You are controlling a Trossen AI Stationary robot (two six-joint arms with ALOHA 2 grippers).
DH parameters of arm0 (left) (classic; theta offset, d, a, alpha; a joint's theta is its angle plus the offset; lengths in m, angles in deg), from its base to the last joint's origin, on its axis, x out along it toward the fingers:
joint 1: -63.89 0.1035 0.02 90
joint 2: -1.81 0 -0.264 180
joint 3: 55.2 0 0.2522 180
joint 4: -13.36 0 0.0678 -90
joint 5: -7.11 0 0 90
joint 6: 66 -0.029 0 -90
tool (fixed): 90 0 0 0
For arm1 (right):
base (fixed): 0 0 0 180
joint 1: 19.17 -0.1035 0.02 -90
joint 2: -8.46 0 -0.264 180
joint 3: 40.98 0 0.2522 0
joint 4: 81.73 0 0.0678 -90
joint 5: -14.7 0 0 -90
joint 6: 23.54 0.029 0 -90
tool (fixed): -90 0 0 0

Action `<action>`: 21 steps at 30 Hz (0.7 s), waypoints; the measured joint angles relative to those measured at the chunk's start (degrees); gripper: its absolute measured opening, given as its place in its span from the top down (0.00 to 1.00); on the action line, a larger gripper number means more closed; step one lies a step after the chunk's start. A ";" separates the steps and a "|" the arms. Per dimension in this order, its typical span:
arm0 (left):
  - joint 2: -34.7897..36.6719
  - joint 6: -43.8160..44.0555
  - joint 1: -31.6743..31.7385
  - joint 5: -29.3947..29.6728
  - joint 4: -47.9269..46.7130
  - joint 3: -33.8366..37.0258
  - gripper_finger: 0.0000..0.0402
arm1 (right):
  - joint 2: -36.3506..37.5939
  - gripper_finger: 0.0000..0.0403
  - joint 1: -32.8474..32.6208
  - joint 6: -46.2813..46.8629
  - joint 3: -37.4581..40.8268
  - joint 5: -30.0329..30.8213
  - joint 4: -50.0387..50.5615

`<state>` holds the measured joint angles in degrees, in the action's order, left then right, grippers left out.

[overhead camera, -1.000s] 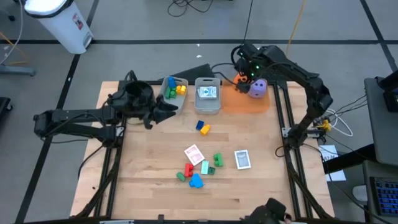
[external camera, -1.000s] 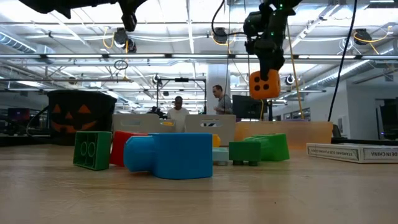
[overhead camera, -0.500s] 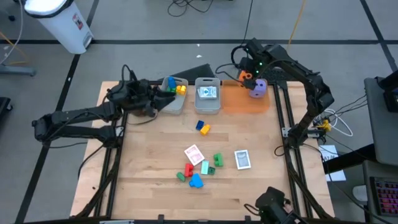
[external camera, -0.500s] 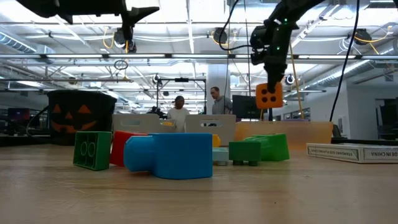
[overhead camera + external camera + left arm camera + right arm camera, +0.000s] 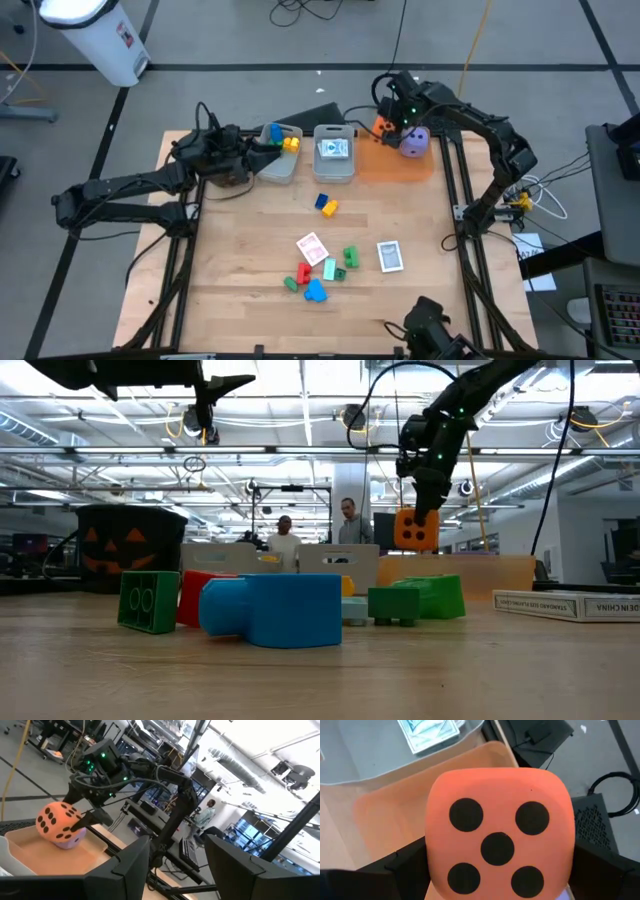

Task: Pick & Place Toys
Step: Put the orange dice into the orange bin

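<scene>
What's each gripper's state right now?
Left gripper: open, empty, over the block bin.
Right gripper: shut on the orange die, above the orange tray.

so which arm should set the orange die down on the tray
The right. Its gripper already holds the orange die just above the orange tray, beside the purple die. The left gripper is over at the block bin.

Matt, soft-looking orange die [image 5: 497, 847], glossy plastic blocks [image 5: 270, 608], pale wood-grain tabletop [image 5: 240, 270], clear plastic bins [image 5: 334, 165].
</scene>
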<state>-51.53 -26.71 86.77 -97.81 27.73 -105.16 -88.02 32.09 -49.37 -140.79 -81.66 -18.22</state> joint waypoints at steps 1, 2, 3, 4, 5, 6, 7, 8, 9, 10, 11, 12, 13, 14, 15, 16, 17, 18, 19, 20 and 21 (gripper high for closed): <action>0.00 0.00 0.00 0.00 -0.02 0.00 0.51 | 0.00 0.11 0.03 0.33 0.40 -0.01 -0.16; 0.00 0.00 0.00 0.00 -0.02 0.00 0.51 | 0.00 0.11 0.12 0.69 0.78 0.03 -0.46; 0.00 0.02 0.00 0.00 -0.02 0.00 0.51 | 0.00 0.11 0.27 1.16 1.12 0.00 -1.16; 0.00 0.02 0.00 0.00 0.00 0.00 0.51 | 0.00 0.11 0.43 1.49 1.34 -0.10 -1.95; 0.00 0.02 0.00 0.00 -0.01 0.00 0.51 | -0.09 0.11 0.47 2.01 1.41 -0.27 -2.57; 0.00 0.04 0.00 0.00 -0.01 0.00 0.51 | -0.43 0.11 0.48 2.74 1.41 -0.79 -3.15; 0.00 0.16 0.00 0.00 -0.02 0.00 0.51 | -0.95 0.11 0.52 3.71 1.39 -1.30 -3.66; 0.00 0.29 0.00 0.00 -0.02 0.00 0.51 | -1.64 0.11 0.52 4.65 1.38 -1.36 -3.88; 0.00 0.52 -0.02 0.00 -0.02 0.00 0.51 | -2.35 0.11 0.52 5.20 1.39 -1.33 -3.60; 0.00 0.93 -0.02 0.00 -0.02 0.00 0.51 | -3.04 0.11 0.52 5.32 1.43 -1.32 -3.11; 0.00 1.37 -0.02 0.00 -0.02 0.00 0.51 | -3.63 0.11 0.50 5.23 1.47 -1.24 -2.79; 0.00 1.64 -0.02 -0.02 -0.02 0.00 0.51 | -4.12 0.11 0.48 5.19 1.47 -1.19 -2.90; 0.00 1.76 -0.02 -0.05 -0.02 0.00 0.51 | -4.46 0.11 0.48 5.19 1.47 -1.13 -3.25; 0.00 1.76 -0.02 -0.09 -0.02 0.00 0.51 | -4.72 0.11 0.48 5.19 1.45 -1.15 -3.42; 0.00 1.79 -0.02 -0.11 -0.02 0.00 0.51 | -5.00 0.11 0.48 5.19 1.45 -1.12 -3.39; 0.00 1.98 -0.02 -0.11 -0.02 0.00 0.51 | -5.35 0.11 0.48 5.21 1.45 -1.07 -3.38; 0.00 2.32 -0.02 -0.15 -0.02 0.00 0.51 | -5.75 0.11 0.48 5.21 1.45 -1.10 -3.48; 0.00 2.49 -0.02 -0.18 -0.02 0.00 0.51 | -6.14 0.11 0.48 5.21 1.45 -1.13 -3.43; 0.00 2.70 -0.02 -0.20 -0.03 0.00 0.51 | -6.53 0.11 0.48 5.21 1.45 -1.08 -3.22; 0.00 2.75 -0.02 -0.22 -0.04 0.00 0.51 | -6.97 0.11 0.48 5.21 1.45 -1.06 -3.08; 0.00 2.79 -0.02 -0.22 -0.02 0.00 0.51 | -7.38 0.11 0.48 5.21 1.45 -1.14 -3.19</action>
<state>-51.53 -23.92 86.75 -98.03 27.71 -105.16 -95.40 32.57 -44.16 -139.34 -82.80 -21.40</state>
